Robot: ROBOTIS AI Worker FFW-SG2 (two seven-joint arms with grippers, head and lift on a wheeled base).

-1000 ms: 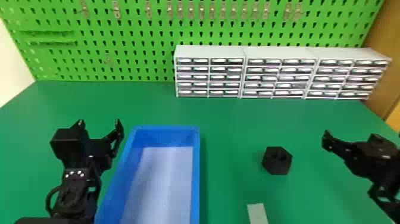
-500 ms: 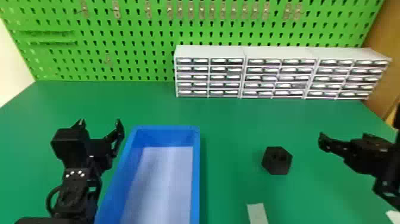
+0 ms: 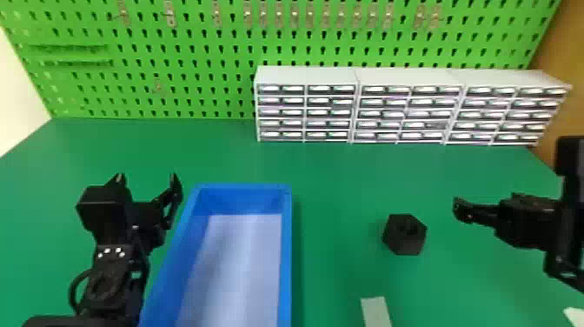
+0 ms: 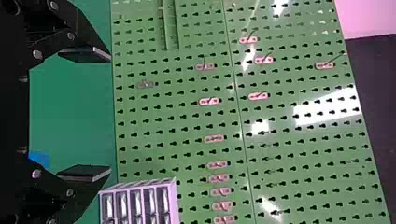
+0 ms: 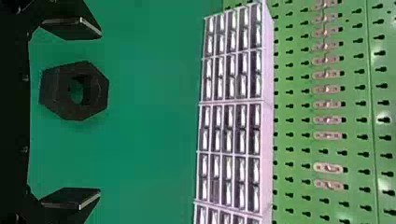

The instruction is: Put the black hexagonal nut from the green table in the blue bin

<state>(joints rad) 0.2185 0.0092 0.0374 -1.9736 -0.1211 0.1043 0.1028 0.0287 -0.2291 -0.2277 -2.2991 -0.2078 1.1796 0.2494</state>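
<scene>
Blue bin [image 3: 285, 265] is set on green table [image 3: 339, 174], left gripper [image 3: 147, 178] held open beside it. Black nut [image 3: 404, 241] is seen on table between bin and right gripper [image 3: 473, 211], also held open, nut untouched; farther back, drawers [image 3: 306, 76] are lined up before green pegboard [image 3: 208, 41].
</scene>
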